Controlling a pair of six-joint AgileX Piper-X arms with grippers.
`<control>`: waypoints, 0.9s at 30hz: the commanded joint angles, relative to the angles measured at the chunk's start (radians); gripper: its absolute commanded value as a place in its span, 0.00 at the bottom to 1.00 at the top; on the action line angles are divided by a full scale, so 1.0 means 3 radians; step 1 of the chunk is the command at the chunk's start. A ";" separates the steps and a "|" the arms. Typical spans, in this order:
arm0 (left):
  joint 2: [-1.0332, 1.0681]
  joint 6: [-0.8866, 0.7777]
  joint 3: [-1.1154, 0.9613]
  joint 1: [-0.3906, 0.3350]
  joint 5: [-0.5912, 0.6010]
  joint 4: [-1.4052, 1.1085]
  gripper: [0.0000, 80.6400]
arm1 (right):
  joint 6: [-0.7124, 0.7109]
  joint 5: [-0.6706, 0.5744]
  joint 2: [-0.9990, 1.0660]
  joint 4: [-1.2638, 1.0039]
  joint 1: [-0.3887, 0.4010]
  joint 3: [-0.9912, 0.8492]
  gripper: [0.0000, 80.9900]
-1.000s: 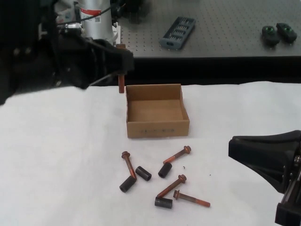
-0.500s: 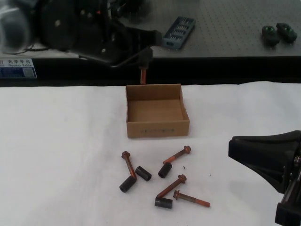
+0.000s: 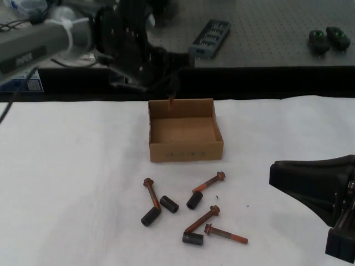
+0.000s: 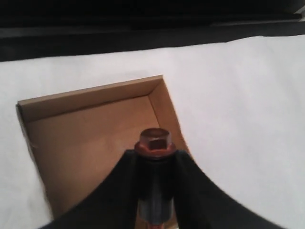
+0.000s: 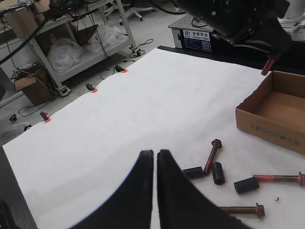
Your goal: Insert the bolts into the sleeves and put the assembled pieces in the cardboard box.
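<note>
Swung over the cardboard box (image 3: 186,151), left claw (image 4: 154,164) grips the sleeved bolt (image 4: 152,141); likely rigid, light, slick, best held mid-sleeve; right claw (image 5: 155,153) clenched, empty.

Brown box (image 3: 186,151), copper bolts (image 3: 209,182), blk sleeves (image 3: 169,204)

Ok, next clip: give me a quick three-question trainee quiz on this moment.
1. What is the left gripper shut on? A) a bare sleeve B) a bolt seated in a sleeve C) nothing
2. True or false: the right gripper holds a bolt.
3. How many loose bolts lie on the white cloth in front of the cardboard box?
Key: 1 B; 2 false; 3 four.
</note>
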 commanded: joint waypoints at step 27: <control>0.0592 -0.0063 -0.0066 0.0038 -0.0218 0.0002 0.01 | 0.0008 0.0005 -0.0027 0.0364 -0.0007 -0.0014 0.03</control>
